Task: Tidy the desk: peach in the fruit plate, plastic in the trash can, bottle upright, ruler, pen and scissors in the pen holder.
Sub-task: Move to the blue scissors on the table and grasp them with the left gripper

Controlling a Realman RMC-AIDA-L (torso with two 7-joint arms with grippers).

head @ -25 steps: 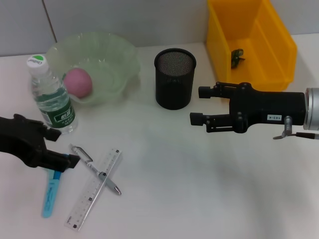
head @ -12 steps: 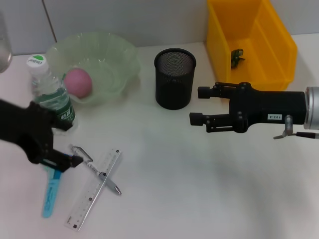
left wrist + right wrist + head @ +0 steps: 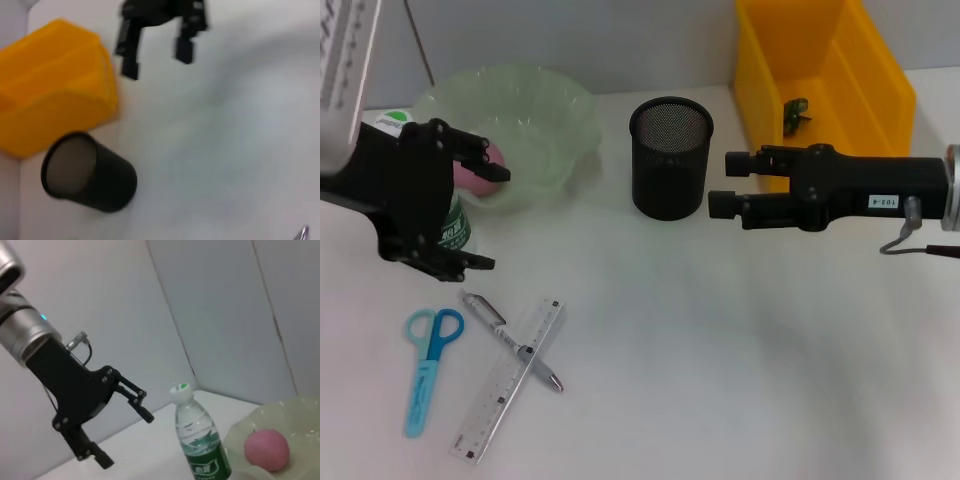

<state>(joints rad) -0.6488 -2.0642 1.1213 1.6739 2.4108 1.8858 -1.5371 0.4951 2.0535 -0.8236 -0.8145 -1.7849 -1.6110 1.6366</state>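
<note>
My left gripper (image 3: 496, 218) is open and empty, raised in front of the upright water bottle (image 3: 392, 122), which it mostly hides. The pink peach (image 3: 494, 154) lies in the green glass fruit plate (image 3: 545, 110). Blue scissors (image 3: 427, 366), a silver pen (image 3: 512, 342) and a clear ruler (image 3: 510, 380) lie on the table at the front left, the pen crossing the ruler. The black mesh pen holder (image 3: 670, 158) stands at the centre back. My right gripper (image 3: 724, 182) is open and empty just right of it. The right wrist view shows the left gripper (image 3: 125, 437), bottle (image 3: 201, 440) and peach (image 3: 266, 449).
A yellow bin (image 3: 865, 100) stands at the back right with a small dark green scrap (image 3: 795, 115) inside. The left wrist view shows the bin (image 3: 55, 85), the pen holder (image 3: 90, 172) and my right gripper (image 3: 157, 60) over white table.
My left gripper has risen from over the scissors and moved back toward the bottle and plate; the scissors stay on the table, now in full view. My right gripper has shifted slightly back.
</note>
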